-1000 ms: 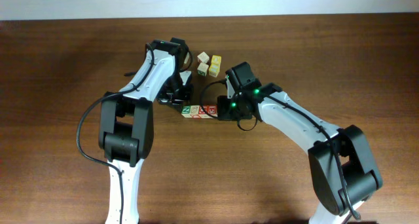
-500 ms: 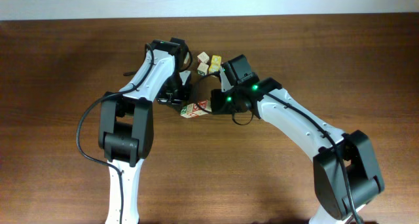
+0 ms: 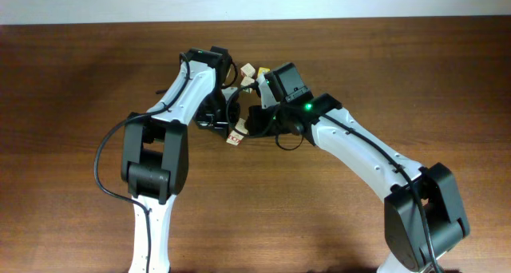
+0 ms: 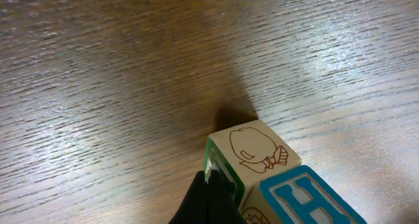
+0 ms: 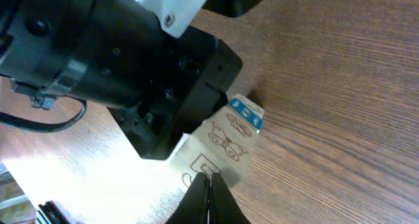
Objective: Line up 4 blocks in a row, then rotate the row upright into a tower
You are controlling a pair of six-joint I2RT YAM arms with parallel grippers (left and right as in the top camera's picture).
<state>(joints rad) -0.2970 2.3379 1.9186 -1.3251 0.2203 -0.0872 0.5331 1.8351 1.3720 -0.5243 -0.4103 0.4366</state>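
Overhead — red-printed block (image 3: 235, 136) sits skewed on tabletop (image 3: 80, 105), close by right arm (image 3: 351, 145).
Left wrist — left pincer (image 4: 211, 198) pressed together, against green-sided cube (image 4: 252, 149) beside blue H cube (image 4: 304, 198).
Right wrist — right pincer (image 5: 209, 194) pressed together at butterfly cube (image 5: 228, 137).

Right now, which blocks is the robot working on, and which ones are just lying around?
For the job:
- red-printed blocks, partly hidden

Just lying about:
- blue H block
- green-edged block beside it
- pale block at the back
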